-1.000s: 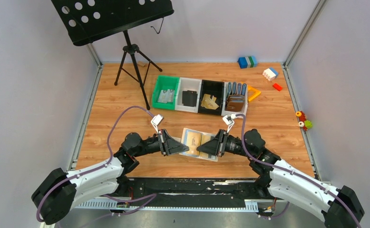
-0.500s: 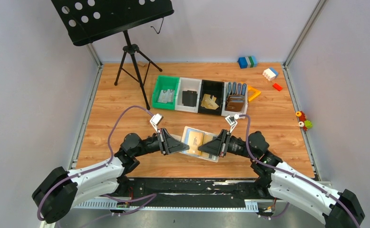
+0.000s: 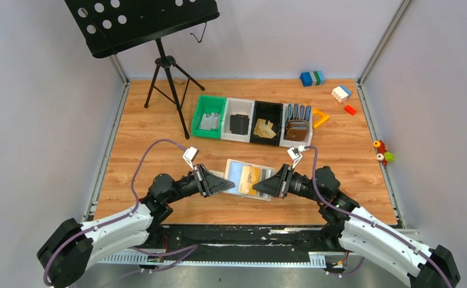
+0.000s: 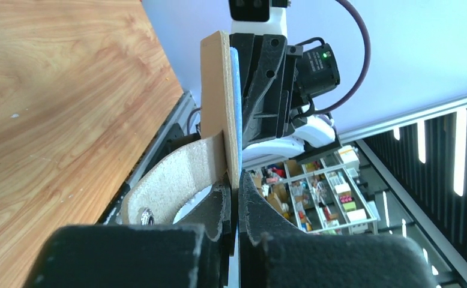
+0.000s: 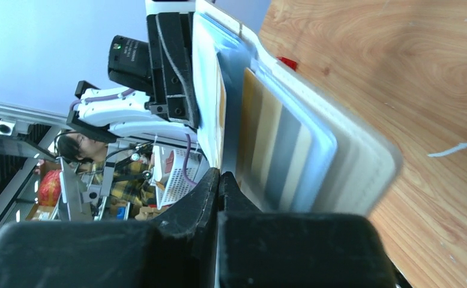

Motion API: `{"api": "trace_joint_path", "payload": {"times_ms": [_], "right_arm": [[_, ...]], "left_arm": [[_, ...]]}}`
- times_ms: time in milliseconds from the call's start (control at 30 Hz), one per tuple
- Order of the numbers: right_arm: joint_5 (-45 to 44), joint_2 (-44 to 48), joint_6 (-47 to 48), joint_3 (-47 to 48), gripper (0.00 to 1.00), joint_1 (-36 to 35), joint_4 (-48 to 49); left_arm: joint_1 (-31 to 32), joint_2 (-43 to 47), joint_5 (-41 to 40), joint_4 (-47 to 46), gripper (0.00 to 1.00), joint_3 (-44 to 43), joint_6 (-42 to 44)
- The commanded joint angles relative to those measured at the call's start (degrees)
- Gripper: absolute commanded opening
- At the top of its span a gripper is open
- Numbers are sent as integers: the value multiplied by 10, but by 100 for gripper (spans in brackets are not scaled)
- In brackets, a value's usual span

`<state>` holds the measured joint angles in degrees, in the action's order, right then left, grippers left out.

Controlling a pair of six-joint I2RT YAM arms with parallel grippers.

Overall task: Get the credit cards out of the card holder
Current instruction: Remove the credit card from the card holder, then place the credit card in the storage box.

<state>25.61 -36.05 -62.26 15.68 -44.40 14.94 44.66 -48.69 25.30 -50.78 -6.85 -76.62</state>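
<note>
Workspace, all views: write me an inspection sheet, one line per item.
Surface: wooden table, a few white scuff marks.
Job's things: card holder spread open between the grippers; credit cards sit in its pockets.
Clutter: row of bins behind the holder, one with brown wallets; toy blocks at the far right.
Grippers: left gripper shut on an edge of the holder, right gripper shut on a gold card, pulling it out.
Cables: purple cables loop from both wrists, snagging nothing.
Surroundings: music stand at far left; plain grey walls.

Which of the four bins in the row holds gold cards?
The black bin, third from the left: the gold cards lie in it; the others are green or white.
</note>
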Motion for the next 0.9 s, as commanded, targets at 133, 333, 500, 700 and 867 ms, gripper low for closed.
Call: {"api": "trace_joint_path", "payload": {"times_ms": [133, 333, 500, 700, 867], "right_arm": [[-42, 26, 62, 39, 0, 46, -164], [-69, -20, 150, 132, 0, 113, -291], [-139, -116, 231, 235, 0, 142, -360], [-199, -260, 284, 338, 0, 160, -372], [-232, -374, 313, 423, 0, 175, -372]], "left_arm": [[-19, 107, -80, 217, 0, -15, 94], [-20, 127, -120, 343, 0, -39, 174], [-20, 113, -121, 360, 0, -44, 209], [-20, 102, -120, 383, 0, -53, 237], [-20, 90, -114, 400, 0, -64, 256]]}}
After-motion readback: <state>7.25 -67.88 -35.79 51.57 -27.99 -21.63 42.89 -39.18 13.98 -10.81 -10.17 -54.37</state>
